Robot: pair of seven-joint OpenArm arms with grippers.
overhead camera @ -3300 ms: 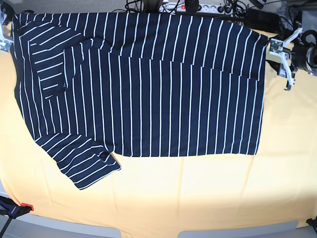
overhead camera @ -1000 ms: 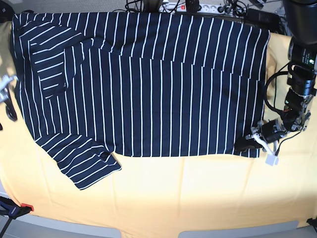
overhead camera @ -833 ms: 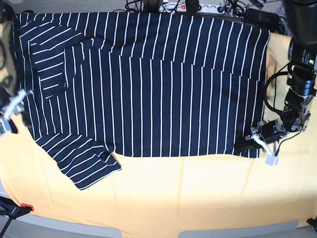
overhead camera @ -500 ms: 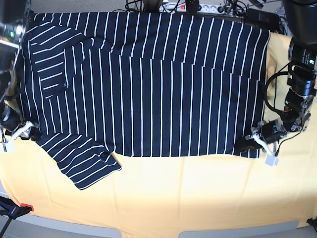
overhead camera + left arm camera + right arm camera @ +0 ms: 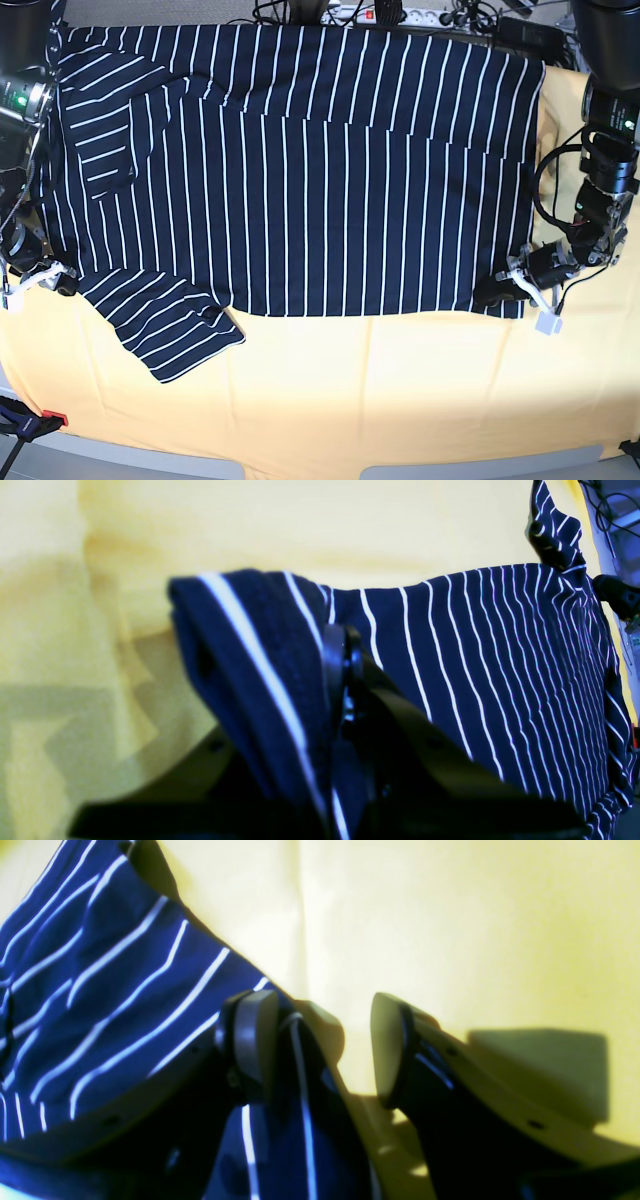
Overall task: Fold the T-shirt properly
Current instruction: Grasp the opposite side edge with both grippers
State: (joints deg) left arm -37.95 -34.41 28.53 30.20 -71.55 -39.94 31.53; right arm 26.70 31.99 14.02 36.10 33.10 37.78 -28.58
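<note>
The T-shirt is lying spread flat across the yellow cloth that is covering the table, its dark navy body crossed by thin white stripes, one sleeve sticking out toward the front edge and the other sleeve lying folded over the body near the far corner. The left gripper is sitting at the shirt's near hem corner, and its jaws are pressed together, pinching that corner: in the left wrist view a fold of striped fabric is bunching up and wrapping around the dark finger, with the remaining shirt stretching away beyond the fingertips and the bare yellow cloth lying off to one side of them. The right gripper is resting at the opposite end of the shirt, just beside the edge where the near sleeve is meeting the body. In the right wrist view its jaws are standing spread apart, one fingertip touching the striped edge and the other fingertip standing over bare cloth, with nothing visibly clamped between them. Behind the shirt, past both grippers, a tangle of cables is lying along the table's back edge.
</note>
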